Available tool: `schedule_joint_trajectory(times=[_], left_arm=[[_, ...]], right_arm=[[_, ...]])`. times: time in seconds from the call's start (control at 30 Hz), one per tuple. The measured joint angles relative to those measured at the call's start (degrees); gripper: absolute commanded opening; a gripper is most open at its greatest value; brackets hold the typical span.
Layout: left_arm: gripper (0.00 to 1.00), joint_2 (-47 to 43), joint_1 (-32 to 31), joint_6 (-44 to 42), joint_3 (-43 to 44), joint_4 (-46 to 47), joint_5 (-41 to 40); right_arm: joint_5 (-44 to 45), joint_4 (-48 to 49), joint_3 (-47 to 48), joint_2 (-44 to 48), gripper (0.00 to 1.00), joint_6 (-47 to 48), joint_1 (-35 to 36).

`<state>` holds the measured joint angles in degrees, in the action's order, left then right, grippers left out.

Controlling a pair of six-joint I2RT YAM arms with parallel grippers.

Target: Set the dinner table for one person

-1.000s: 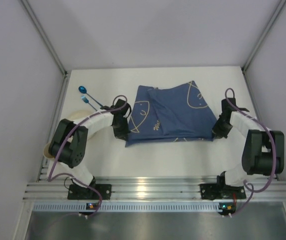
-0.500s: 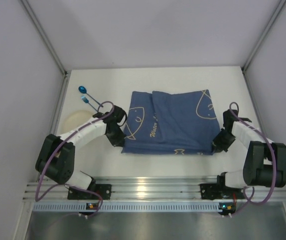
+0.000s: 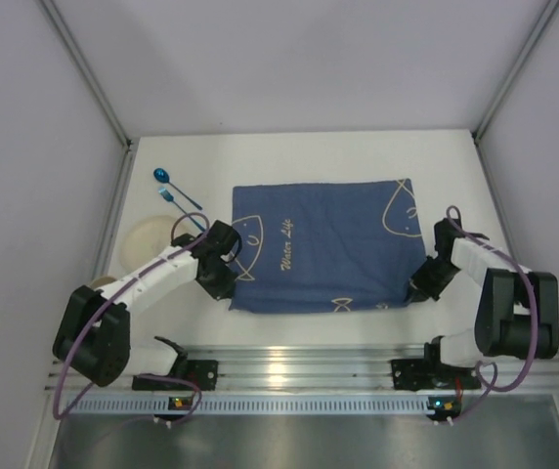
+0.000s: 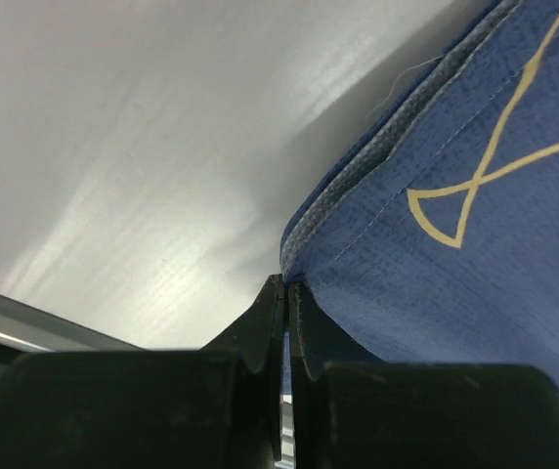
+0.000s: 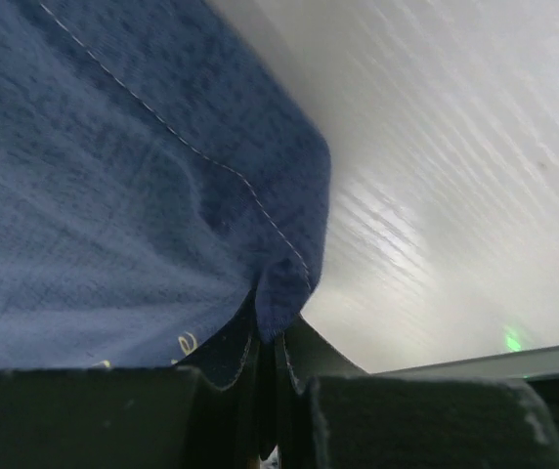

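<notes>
White-shelled left arm (image 3: 154,271), black joints, looping purple cable (image 3: 187,214); right arm (image 3: 477,256) alike; matte black pincer fingers (image 4: 258,337)

The mat (image 3: 323,244) is matt, coarse-woven cloth with a stitched hem, the table (image 3: 309,156) is smooth and white with a faint streaky sheen, the spoon (image 3: 161,175) looks glossy, and the rail (image 3: 289,366) is shiny brushed metal.

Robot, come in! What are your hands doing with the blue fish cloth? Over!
Left gripper shut on mat, near-left corner. Right gripper shut on near-right corner. Mat spread open on dinner table. Plate, fork, spoon off to left.
</notes>
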<state>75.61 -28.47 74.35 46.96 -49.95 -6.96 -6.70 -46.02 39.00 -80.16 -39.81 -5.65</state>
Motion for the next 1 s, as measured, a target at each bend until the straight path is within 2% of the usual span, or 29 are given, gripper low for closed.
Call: schedule_joint_trajectory(times=[0.2,0.23,0.27,0.33,0.37,0.47,0.5,0.6,0.7,0.73,0.83,1.0], left_arm=[[0.00,4.0,0.0,-3.0,-1.9,2.6,-3.1],[0.00,4.8,0.0,-3.6,-1.6,2.9,-3.5],[0.00,5.6,0.1,-4.2,-1.1,2.8,-3.9],[0.00,5.9,0.1,-5.1,-0.3,2.7,-4.8],[0.00,5.9,0.1,-5.4,0.2,2.5,-5.2],[0.12,5.9,0.2,-6.3,2.8,1.0,-6.6],[0.26,5.9,0.2,-6.6,3.7,0.5,-6.9],[0.49,5.6,0.2,-7.5,6.7,-1.7,-7.5],[0.91,3.8,0.2,-7.8,8.9,-4.2,-7.3],[0.97,2.7,0.2,-7.5,9.5,-5.2,-7.3],[0.98,-0.3,0.2,-7.2,11.8,-8.0,-7.8],[0.98,-2.5,0.8,-8.3,14.8,-9.2,-11.8]], right_arm=[[-5.3,-0.7,3.5,-6.4,0.00,1.9,1.2],[-5.8,-0.9,4.2,-7.3,0.04,2.3,1.5],[-6.0,-0.9,4.5,-7.6,0.27,2.5,1.8],[-6.9,-0.4,4.7,-7.5,0.49,2.8,2.3],[-7.4,-0.3,4.8,-7.1,0.75,2.9,2.6],[-6.2,-0.6,5.5,-4.9,0.99,4.1,3.3],[-5.3,-1.3,6.0,-3.8,1.00,4.5,3.3],[-2.4,-5.2,9.5,-0.2,1.00,5.9,3.3],[0.5,-10.0,15.9,4.3,1.00,7.3,3.5],[1.7,-11.4,18.3,5.6,1.00,7.6,3.7],[4.1,-13.0,22.5,9.2,1.00,8.9,4.5],[3.7,-14.6,22.7,10.6,0.99,10.7,4.5]])
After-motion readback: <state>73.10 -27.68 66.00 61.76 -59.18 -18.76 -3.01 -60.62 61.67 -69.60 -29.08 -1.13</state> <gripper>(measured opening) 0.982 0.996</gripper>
